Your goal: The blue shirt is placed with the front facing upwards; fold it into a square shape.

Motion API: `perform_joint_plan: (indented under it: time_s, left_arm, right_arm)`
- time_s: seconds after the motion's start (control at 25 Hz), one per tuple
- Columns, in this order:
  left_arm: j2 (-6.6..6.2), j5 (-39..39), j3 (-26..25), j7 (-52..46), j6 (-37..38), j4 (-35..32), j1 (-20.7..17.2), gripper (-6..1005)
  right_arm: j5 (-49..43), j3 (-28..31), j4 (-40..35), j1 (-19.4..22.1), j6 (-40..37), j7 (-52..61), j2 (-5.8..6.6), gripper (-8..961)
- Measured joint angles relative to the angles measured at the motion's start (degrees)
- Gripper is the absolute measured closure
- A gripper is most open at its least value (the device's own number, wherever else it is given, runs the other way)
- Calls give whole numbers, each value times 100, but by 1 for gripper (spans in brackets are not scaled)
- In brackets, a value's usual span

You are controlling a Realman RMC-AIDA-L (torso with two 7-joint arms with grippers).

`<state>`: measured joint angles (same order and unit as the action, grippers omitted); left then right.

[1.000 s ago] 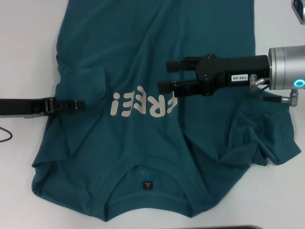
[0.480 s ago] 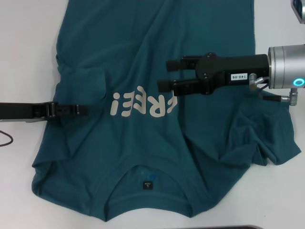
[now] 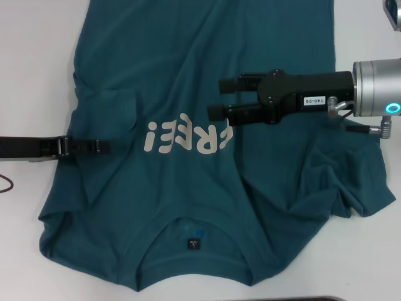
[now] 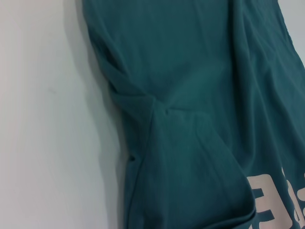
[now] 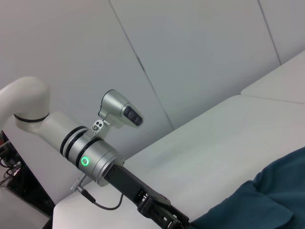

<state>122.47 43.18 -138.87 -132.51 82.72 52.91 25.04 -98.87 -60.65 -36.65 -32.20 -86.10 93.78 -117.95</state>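
The blue shirt (image 3: 188, 188) lies front up on the white table (image 3: 31, 63), with its collar and dark tag (image 3: 196, 243) nearest me and the pale lettering (image 3: 188, 138) across its middle. Its left sleeve (image 3: 113, 106) is folded inward, and the same fold (image 4: 190, 143) shows in the left wrist view. My left gripper (image 3: 103, 146) reaches in low from the left, level with the lettering and just inside the shirt's left edge. Above the shirt's middle, right of the lettering, my right gripper (image 3: 220, 98) stands open with nothing in it.
The shirt's right sleeve (image 3: 338, 175) lies bunched in wrinkles under my right arm. A thin dark cable (image 3: 5, 182) shows at the table's left edge. The right wrist view shows my left arm (image 5: 95, 162), bare table (image 5: 228, 138) and a shirt corner (image 5: 257, 205).
My left gripper has shifted slightly toward me and back to the left. The shirt's left side has slid a little leftward with it. The right arm has hardly moved.
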Motion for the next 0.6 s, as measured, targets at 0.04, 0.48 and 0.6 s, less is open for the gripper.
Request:
perform_joint_plan:
  time_s: [0.04, 0.48, 0.6]
  left_arm:
    - [-2, 0, -5, 0, 4, 2, -3, 155]
    - [5, 102, -10, 51, 254, 139, 22, 354]
    - [6, 63, 28, -4, 247, 146, 47, 431]
  right_arm:
    - [0, 0, 0, 0, 0, 0, 0, 70]
    - [0, 0, 2, 8, 8, 9, 0, 71]
    - [0, 0, 5, 9, 14, 9, 0, 71]
